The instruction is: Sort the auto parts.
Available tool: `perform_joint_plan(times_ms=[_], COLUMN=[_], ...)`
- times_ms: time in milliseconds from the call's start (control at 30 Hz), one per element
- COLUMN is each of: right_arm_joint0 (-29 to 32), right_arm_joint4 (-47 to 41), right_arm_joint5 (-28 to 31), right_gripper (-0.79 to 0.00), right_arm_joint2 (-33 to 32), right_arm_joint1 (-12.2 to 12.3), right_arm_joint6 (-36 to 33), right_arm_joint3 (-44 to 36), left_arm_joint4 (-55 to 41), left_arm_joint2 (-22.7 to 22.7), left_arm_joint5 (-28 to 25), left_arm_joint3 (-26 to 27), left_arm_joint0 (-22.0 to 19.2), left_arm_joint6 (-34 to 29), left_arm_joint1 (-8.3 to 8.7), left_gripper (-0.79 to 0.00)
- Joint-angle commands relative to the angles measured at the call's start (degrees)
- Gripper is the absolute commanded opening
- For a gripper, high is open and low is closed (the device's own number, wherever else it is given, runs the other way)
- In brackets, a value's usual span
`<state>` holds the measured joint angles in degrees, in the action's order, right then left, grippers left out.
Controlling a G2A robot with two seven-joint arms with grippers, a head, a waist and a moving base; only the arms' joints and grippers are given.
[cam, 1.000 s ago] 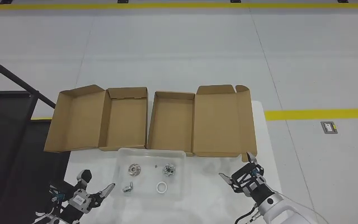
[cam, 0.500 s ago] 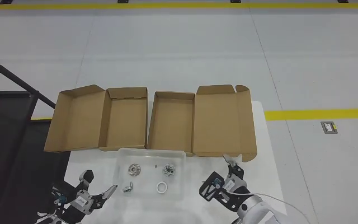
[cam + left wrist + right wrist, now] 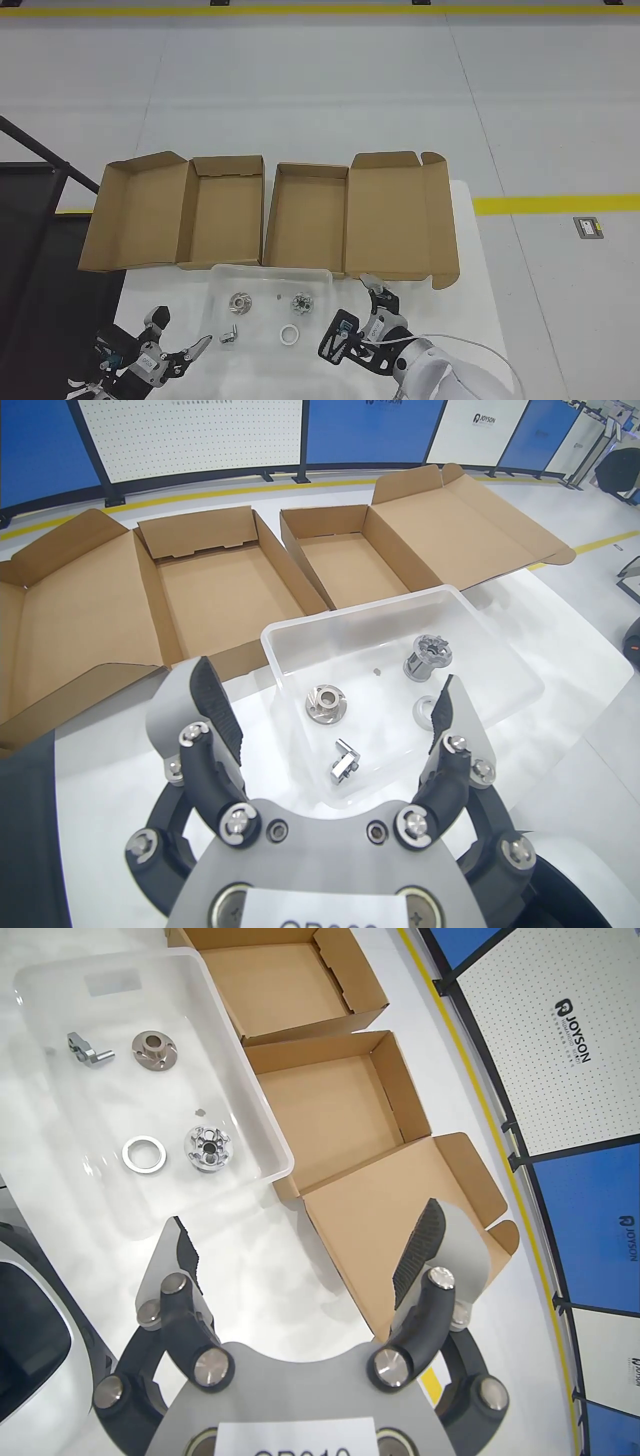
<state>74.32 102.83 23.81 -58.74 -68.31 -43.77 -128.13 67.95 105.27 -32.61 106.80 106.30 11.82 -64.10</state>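
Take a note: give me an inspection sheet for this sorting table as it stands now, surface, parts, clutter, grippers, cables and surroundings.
Surface: white table, bare beside the boxes.
Job's things: clear tray holds a flanged hub, a toothed cylinder, a ring and a small bracket; left box and right box stand open with nothing in them.
Clutter: one dark speck in the tray.
Grippers: left gripper open, near the tray's bracket end; right gripper open, beside the tray's other end.
Cables: a thin pale line by the right arm, possibly a cable.
Surroundings: grey floor with yellow lines; pegboard panels.
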Motion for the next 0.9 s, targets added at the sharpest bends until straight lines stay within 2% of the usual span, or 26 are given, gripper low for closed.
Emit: perform_joint_plan(times_ms=[0, 267, 433, 867], right_arm_joint0=[-0.4, -12.1, -21.2, -21.0], right_arm_joint4=[0.1, -2.4, -11.8, -12.0], right_arm_joint5=[0.0, 4.3, 7.6, 7.9], right_gripper=[0.000, 0.000, 0.000, 0.000], right_arm_joint2=[0.3, 9.6, 14.1, 14.2], right_arm_joint1=[-0.1, -2.8, -5.4, -5.4], right_arm_joint6=[2.3, -8.1, -17.3, -16.0], right_arm_joint3=[1.8, 5.7, 12.4, 13.3], left_arm_joint4=[0.0, 0.0, 0.0, 0.0], left_arm_joint2=[0.0, 0.0, 0.0, 0.0], left_arm_joint5=[0.0, 0.0, 0.0, 0.0], left_arm_joint3=[0.0, 0.0, 0.0, 0.0], left_arm_joint0=[0.0, 0.0, 0.0, 0.0], left_arm_joint6=[0.0, 0.0, 0.0, 0.0], left_arm_joint1=[0.00, 0.00, 0.00, 0.00], left_gripper=[0.000, 0.000, 0.000, 0.000])
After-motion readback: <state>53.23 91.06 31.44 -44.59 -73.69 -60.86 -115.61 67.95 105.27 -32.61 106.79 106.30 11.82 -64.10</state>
